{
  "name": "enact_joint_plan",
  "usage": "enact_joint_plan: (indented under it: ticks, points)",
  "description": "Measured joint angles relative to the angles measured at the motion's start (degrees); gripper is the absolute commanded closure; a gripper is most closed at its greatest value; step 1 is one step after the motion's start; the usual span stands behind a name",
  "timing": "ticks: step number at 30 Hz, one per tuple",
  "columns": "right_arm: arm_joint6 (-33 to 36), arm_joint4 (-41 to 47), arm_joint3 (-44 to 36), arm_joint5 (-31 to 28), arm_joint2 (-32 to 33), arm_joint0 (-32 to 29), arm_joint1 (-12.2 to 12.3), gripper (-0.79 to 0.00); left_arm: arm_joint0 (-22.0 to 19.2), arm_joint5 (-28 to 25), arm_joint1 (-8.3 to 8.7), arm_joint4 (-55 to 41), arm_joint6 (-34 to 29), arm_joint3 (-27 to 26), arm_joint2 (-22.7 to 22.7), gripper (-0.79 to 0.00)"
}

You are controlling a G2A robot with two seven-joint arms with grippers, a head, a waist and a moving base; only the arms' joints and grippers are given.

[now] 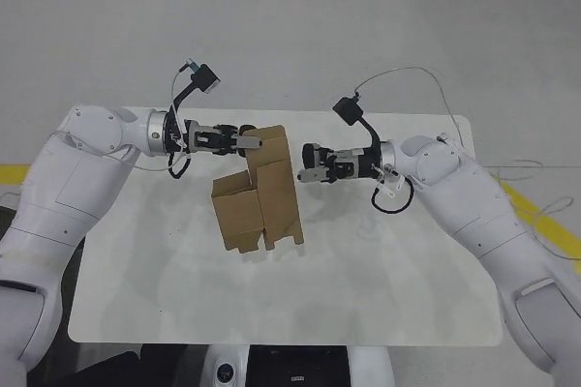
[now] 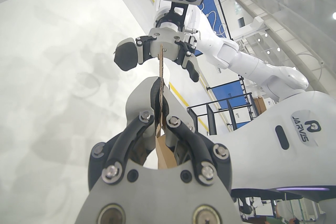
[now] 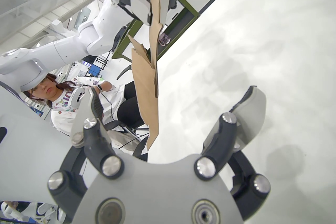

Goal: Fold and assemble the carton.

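Note:
A flat brown carton point(image 1: 259, 189) hangs above the white table point(image 1: 368, 281), held by its far top edge. My left gripper point(image 1: 254, 143) is shut on that edge; in the left wrist view the cardboard point(image 2: 160, 70) runs edge-on between the closed fingers point(image 2: 172, 101). My right gripper point(image 1: 303, 163) stands open just right of the carton, its fingers apart on either side of the cardboard edge without touching it. From the right wrist view, the carton point(image 3: 147, 93) hangs between the spread fingers point(image 3: 90, 104), with the left gripper point(image 3: 151, 9) clamped on its far end.
The white table lies under both arms, with bare surface around and in front of the carton. Yellow floor tape point(image 1: 2, 174) runs past the table's left and right sides.

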Motion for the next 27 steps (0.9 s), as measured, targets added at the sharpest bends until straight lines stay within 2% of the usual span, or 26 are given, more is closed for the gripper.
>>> enact_joint_plan:
  ticks: [6,7,8,9,15,17,18,19,25,26,27]
  points:
    - [-2.93,0.33,0.36,-2.93,-5.84,2.10,-0.20,-0.785,-0.56,0.27,0.29,-1.82,-0.27,0.25,1.31,0.000]
    - [-3.50,0.35,0.53,-3.50,-6.89,2.58,-0.23,-0.723,-0.65,0.32,0.33,-2.10,-0.32,0.26,1.57,0.000]
    - [-3.97,0.37,0.71,-3.96,-7.64,2.94,-0.25,-0.517,-0.72,0.36,0.36,-2.31,-0.36,0.25,1.76,0.000]
    - [-4.45,0.40,0.91,-4.45,-8.35,3.30,-0.26,-0.409,-0.79,0.40,0.37,-2.53,-0.41,0.23,1.96,0.000]
    - [-7.05,1.25,1.97,-7.05,-12.81,5.37,-0.32,-0.197,-1.24,0.43,0.50,-3.34,-0.44,0.12,3.11,0.000]
    - [-7.64,1.78,2.11,-7.64,-14.33,6.02,-0.35,-0.068,-1.39,0.37,0.52,-3.62,-0.37,0.22,3.45,0.000]
    - [-7.87,2.01,2.14,-7.87,-14.97,6.29,-0.37,-0.031,-1.47,0.33,0.53,-3.68,-0.33,0.26,3.60,0.000]
    - [-8.16,2.34,2.22,-8.15,-15.82,6.63,-0.38,0.000,-1.59,0.28,0.54,-3.68,-0.28,0.32,3.79,0.000]
    - [-9.57,4.32,2.91,-9.56,-19.62,8.28,-0.42,0.000,-1.99,0.06,0.61,-4.02,-0.06,0.47,4.68,0.000]
    - [-9.76,4.67,2.98,-9.76,-20.14,8.50,-0.43,0.000,-2.03,0.00,0.63,-4.05,0.00,0.50,4.80,-0.049]
    - [-9.87,5.07,3.03,-9.86,-20.62,8.71,-0.43,0.000,-2.07,-0.07,0.65,-4.08,0.06,0.56,4.91,-0.280]
